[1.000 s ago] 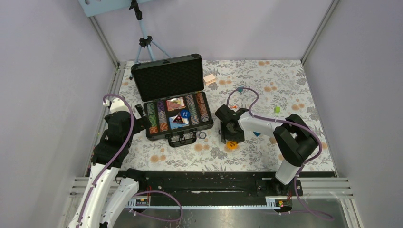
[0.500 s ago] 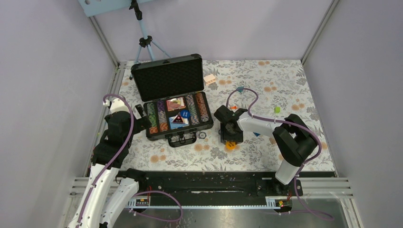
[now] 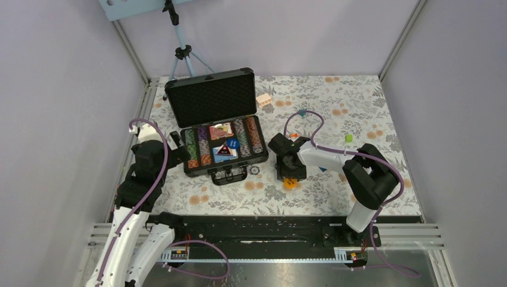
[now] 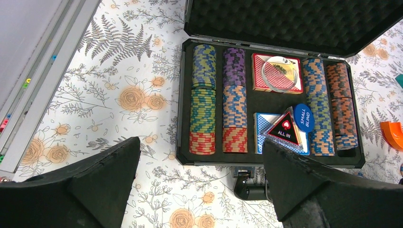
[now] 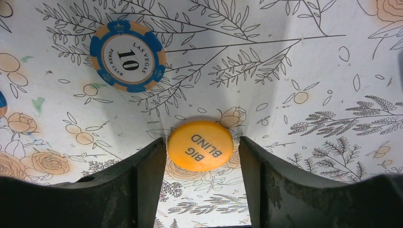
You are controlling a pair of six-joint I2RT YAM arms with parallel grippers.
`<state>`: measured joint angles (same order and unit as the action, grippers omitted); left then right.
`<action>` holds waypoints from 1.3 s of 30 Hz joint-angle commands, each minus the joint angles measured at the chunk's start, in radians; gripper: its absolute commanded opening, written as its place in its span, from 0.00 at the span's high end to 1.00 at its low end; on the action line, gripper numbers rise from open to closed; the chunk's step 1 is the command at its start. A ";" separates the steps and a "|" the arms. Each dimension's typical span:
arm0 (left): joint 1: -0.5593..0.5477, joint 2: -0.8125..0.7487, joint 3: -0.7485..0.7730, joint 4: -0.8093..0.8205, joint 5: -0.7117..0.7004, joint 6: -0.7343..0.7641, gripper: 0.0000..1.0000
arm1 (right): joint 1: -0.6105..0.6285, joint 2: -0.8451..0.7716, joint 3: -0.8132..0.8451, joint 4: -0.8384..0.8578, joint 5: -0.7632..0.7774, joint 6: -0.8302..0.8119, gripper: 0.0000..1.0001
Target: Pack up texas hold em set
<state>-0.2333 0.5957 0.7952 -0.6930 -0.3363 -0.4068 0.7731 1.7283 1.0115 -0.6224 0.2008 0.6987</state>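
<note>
Right wrist view: the right hand (image 5: 202, 142) is down at the tabletop (image 5: 294, 57) with its fingers apart, one on each side of the orange BIG BLIND disc (image 5: 200, 146). The left finger looks to be touching the disc's edge and the right one is a sliver off, so it is bracketed, not yet pinched. A blue-and-tan 10 chip (image 5: 128, 55) lies loose a little beyond it. Top external view, against a second ago: the right arm has crept slightly toward the briefcase (image 3: 210, 98), and little else has shifted. The left arm has not moved and the case contents look the same. My reading is that this was a small correction to centre the hand on the disc before closing. The briefcase sits open near the left arm with its lid propped up. Chip rows (image 4: 203, 99), the red deck (image 4: 277, 72), the SMALL BLIND disc (image 4: 304, 118) and the ALL IN marker (image 4: 284, 130) are already in the tray. The left hand (image 4: 199, 156) hangs spread wide just to the left of the case, holding nothing. Still to do, by the look of it: disc and loose chip into the case, then lid down.
</note>
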 commanded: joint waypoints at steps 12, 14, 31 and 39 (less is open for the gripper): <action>-0.004 -0.010 -0.003 0.043 0.013 0.016 0.01 | 0.030 0.063 -0.113 -0.067 -0.027 0.010 0.34; -0.003 -0.011 -0.004 0.043 0.014 0.016 0.01 | 0.031 0.059 -0.116 -0.062 -0.032 0.012 0.34; -0.004 -0.013 -0.004 0.043 0.014 0.016 0.01 | 0.034 0.059 -0.131 -0.054 -0.040 0.013 0.38; -0.004 -0.012 -0.004 0.044 0.014 0.016 0.01 | 0.034 0.022 -0.131 -0.052 -0.014 0.021 0.44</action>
<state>-0.2340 0.5953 0.7952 -0.6930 -0.3328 -0.4068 0.7906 1.6924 0.9646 -0.5911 0.1825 0.7048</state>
